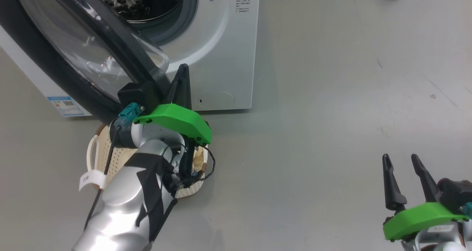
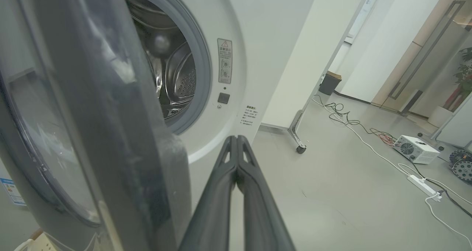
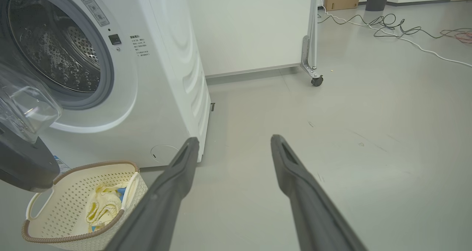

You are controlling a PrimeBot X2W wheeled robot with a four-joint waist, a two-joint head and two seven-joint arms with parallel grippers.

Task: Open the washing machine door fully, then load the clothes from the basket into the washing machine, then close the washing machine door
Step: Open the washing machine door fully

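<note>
Beside the free edge of the door [image 1: 86,50], the left gripper [image 1: 183,67] stands with its two fingers pressed flat together and nothing between them. In the left wrist view that gripper [image 2: 236,137] points at the white front of the machine [image 2: 265,59], and the door [image 2: 92,133] rises as a dark slab just to its left, inner glass side turned toward the fingers. I cannot tell whether finger and rim touch.

The relation that governs my next move: the door lies to the left of the left gripper, hinged at its far left side and standing partly open, with its free edge nearest the tool. I judge that a sweep leftward and away from the machine, fingers against the inner rim, would carry it fully open. The left arm is much the nearer.

The right gripper [image 1: 400,157] waits well apart at lower right, jaws spread wide and empty. In the right wrist view it [image 3: 235,139] looks past the basket [image 3: 55,206], which sits on the floor just before the machine with the clothes [image 3: 103,205] inside and the door's lower rim [image 3: 22,166] overhanging its far left corner. I judge loading to be unstarted.
</note>
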